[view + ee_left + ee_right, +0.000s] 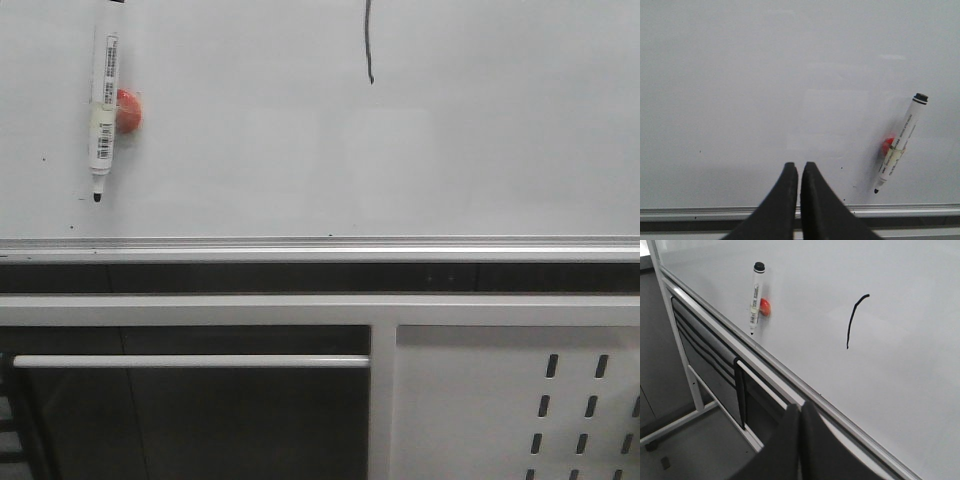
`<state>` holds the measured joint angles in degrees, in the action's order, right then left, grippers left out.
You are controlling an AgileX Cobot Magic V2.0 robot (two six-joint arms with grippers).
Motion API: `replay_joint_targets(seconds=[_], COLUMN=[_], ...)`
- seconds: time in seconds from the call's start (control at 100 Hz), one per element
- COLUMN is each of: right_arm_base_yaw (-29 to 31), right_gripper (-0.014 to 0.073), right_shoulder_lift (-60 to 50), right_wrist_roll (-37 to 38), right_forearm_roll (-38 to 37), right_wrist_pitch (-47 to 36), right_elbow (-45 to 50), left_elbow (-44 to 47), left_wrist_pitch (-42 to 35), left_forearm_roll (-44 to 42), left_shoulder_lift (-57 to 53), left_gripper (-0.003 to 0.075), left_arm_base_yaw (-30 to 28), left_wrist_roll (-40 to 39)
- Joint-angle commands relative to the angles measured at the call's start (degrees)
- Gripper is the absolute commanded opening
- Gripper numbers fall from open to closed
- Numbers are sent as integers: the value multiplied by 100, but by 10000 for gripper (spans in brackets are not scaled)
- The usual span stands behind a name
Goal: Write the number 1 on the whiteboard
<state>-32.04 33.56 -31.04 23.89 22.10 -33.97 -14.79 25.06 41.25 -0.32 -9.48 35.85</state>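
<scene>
The whiteboard point(300, 150) fills the upper front view, with its silver rail point(320, 247) below. A thin dark stroke, the number 1 point(369, 45), runs down from the top edge; it also shows in the right wrist view point(854, 320). A white marker point(103, 115) hangs tip down on a red magnet holder point(128, 110) at the board's left; it also shows in both wrist views point(901, 142) point(755, 297). My left gripper point(799, 167) is shut and empty before the board's lower part. My right gripper point(800, 407) is shut and empty, below the rail. Neither gripper shows in the front view.
Below the rail are a dark tray slot point(320, 277), a white frame with a horizontal bar point(190, 361) and a white metal panel with slots point(560, 410). Tiny dark specks point(841, 168) dot the board near the marker. The stand's leg and grey floor point(690, 450) show in the right wrist view.
</scene>
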Motion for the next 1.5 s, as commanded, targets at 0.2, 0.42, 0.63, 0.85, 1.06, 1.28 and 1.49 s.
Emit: replay_joint_targets(seconds=[0.2,0.42,0.63,0.85,1.06,1.28,1.49], right_arm_base_yaw=[24,24,24,24,24,24,24], right_gripper=[-61,-61,-61,-61,-61,-61,-61], right_shoulder_lift=[-10,-10,-10,-10,-10,-10,0], right_wrist_roll=[-4,-4,-4,-4,-4,-4,35], right_forearm_roll=[25,25,25,25,25,-229,-382], right_wrist_pitch=[-541,-541,-448,-367,-388,-217,-198], right_elbow=[-157,-157,-157,-157,-157,-157,-43], left_elbow=[-145,-145,-145,-145,-145,-145,-145], left_wrist_pitch=[-373,-373,-373,-373,-373,-373,-373], left_forearm_roll=[207,207,207,207,207,207,207], left_shoulder_lift=[-154,-154,-154,-154,-154,-154,-154], left_gripper=[-18,-18,-18,-18,-18,-18,-18], left_arm_base_yaw=[-12,-12,-12,-12,-12,-12,-12], left_wrist_roll=[-25,-25,-25,-25,-25,-25,-25])
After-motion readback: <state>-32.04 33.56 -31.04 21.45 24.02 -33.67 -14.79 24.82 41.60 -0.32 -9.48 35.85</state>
